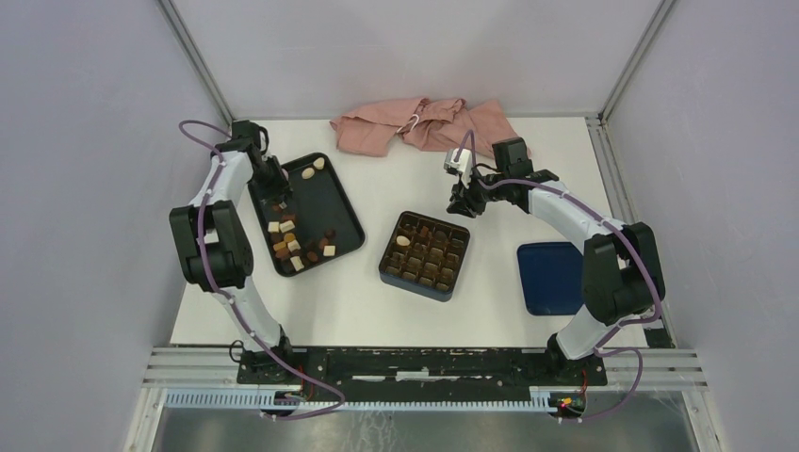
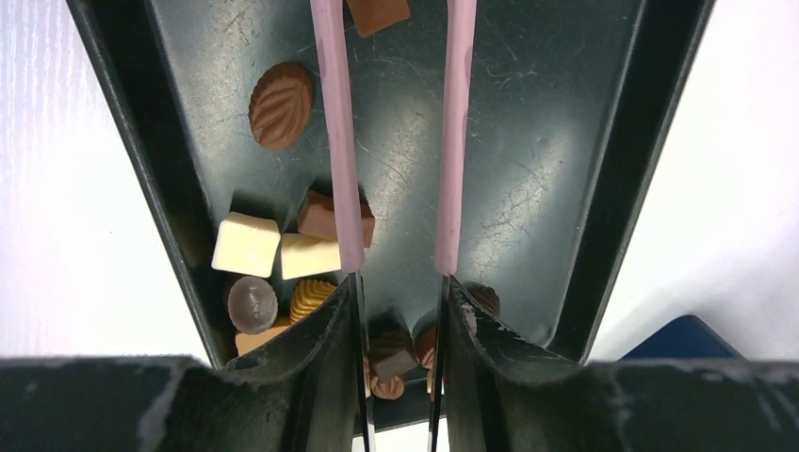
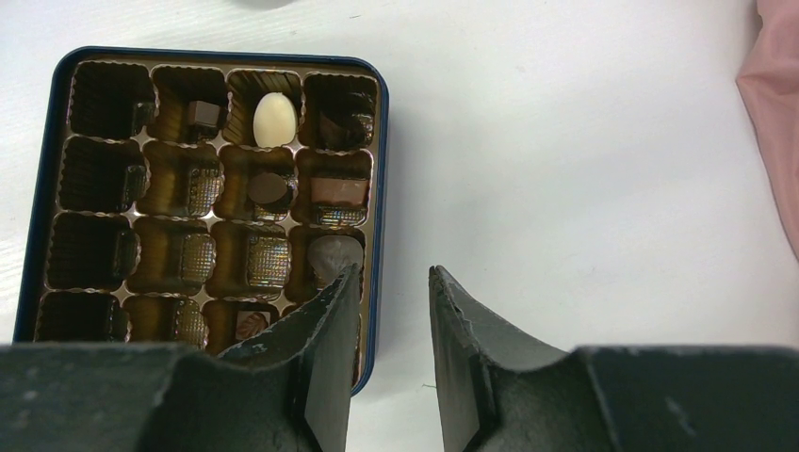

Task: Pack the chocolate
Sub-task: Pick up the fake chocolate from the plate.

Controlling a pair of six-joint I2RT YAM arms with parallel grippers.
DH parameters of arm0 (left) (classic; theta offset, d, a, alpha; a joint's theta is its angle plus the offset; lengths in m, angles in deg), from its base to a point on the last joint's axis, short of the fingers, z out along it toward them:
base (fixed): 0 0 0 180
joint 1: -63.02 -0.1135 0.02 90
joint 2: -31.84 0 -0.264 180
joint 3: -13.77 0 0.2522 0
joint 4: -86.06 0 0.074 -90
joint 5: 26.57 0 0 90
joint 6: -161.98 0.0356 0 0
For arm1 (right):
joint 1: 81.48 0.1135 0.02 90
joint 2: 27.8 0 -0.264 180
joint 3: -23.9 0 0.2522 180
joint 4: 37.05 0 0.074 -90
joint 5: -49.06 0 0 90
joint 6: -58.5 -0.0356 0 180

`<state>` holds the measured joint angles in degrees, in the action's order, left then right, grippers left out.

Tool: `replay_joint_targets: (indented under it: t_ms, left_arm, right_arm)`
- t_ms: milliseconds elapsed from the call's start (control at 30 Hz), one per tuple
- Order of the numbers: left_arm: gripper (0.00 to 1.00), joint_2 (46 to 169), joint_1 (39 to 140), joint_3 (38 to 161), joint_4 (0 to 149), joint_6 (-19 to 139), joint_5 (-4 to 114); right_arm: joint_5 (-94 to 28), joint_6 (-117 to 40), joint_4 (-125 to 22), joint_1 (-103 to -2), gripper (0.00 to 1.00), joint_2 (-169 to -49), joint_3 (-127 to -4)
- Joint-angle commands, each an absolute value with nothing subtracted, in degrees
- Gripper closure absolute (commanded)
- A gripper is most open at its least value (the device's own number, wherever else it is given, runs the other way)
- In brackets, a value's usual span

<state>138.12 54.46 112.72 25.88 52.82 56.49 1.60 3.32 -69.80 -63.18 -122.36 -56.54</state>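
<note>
Top view: the chocolate (image 1: pixel 287 240) lies mostly on the black tray (image 1: pixel 332 202) under the left claw (image 1: pixel 280 193), some in the blue box (image 1: pixel 419 289), too small to sort; left wrist: jaws apart, empty, fingers (image 2: pixel 320 348) hiding several pieces; right wrist: right claw (image 3: pixel 393 271) open, empty, covering the box's near corner.

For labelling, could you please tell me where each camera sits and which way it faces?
Top external: above, behind the bases, looking down on the white table; left arm and right arm show.
Left wrist: on the left arm, looking into the black tray; own fingers show.
Right wrist: on the right arm, looking at the blue box; own fingers show.
Shared: top and left wrist, tray; top and right wrist, box.
</note>
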Motion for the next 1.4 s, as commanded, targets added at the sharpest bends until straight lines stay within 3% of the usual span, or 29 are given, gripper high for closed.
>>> replay_joint_targets:
  t_ms: [0,933,1100,1367]
  left_arm:
    - [0.60,140.4,54.1,117.6,22.4,54.8,57.5]
    - [0.59,148.7,54.2,121.4,20.2,53.8,58.2]
    - [0.65,148.6,54.2,121.3,19.9,53.9,57.8]
    - [0.82,146.4,54.1,120.3,19.8,54.7,57.5]
  right_arm:
    - [3.0,4.1,-69.5,-63.2,0.61,-122.5,-57.6]
    - [3.6,4.2,-69.6,-63.2,0.61,-122.0,-57.6]
    - [3.6,4.3,-69.6,-63.2,0.61,-122.0,-57.6]
    - [3.6,4.3,-69.7,-63.2,0.61,-122.0,-57.5]
